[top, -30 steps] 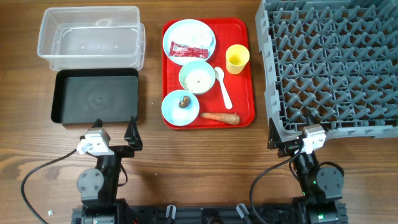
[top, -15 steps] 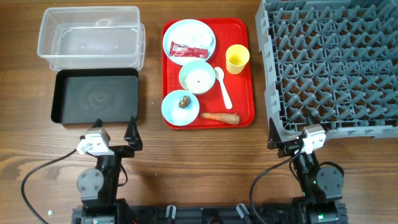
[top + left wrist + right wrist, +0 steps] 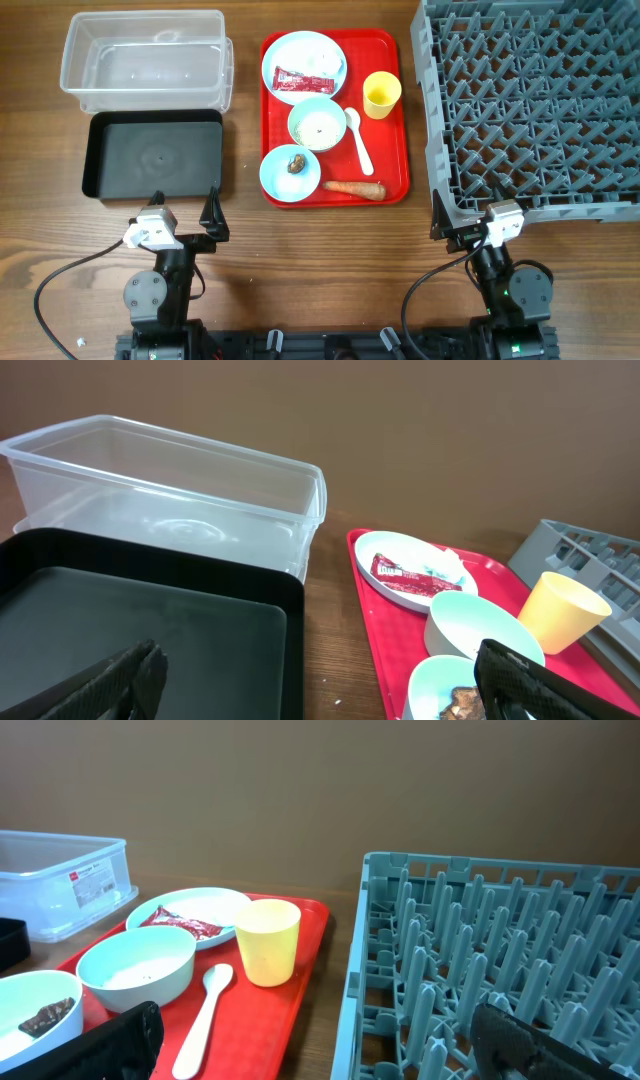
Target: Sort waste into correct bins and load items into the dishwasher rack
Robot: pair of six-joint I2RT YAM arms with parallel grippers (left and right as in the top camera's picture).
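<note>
Left fingers (image 3: 115, 682) are spread wide and empty, touching nothing, just short of the black tray (image 3: 150, 160). Right fingers (image 3: 110, 1038) gape likewise beside the rack (image 3: 540, 100) corner. I judge the task unstarted: the wrapper (image 3: 293, 80) on the plate (image 3: 318, 48), rice (image 3: 320, 125) in the green bowl (image 3: 295, 118), lump (image 3: 296, 163) in the blue bowl (image 3: 268, 172), carrot (image 3: 355, 187), spoon (image 3: 358, 140) and cup (image 3: 381, 94) all sit on the red tray (image 3: 392, 160), mid-worktop (image 3: 300, 260). Tub (image 3: 140, 65), black tray and rack hold nothing. All sorting and loading remains.

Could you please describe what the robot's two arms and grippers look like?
The left arm and right arm are black with round joint housings. Each wrist carries a small white-and-grey block, and each arm trails a black cable. The left gripper and right gripper have dark, tapered fingers.
</note>
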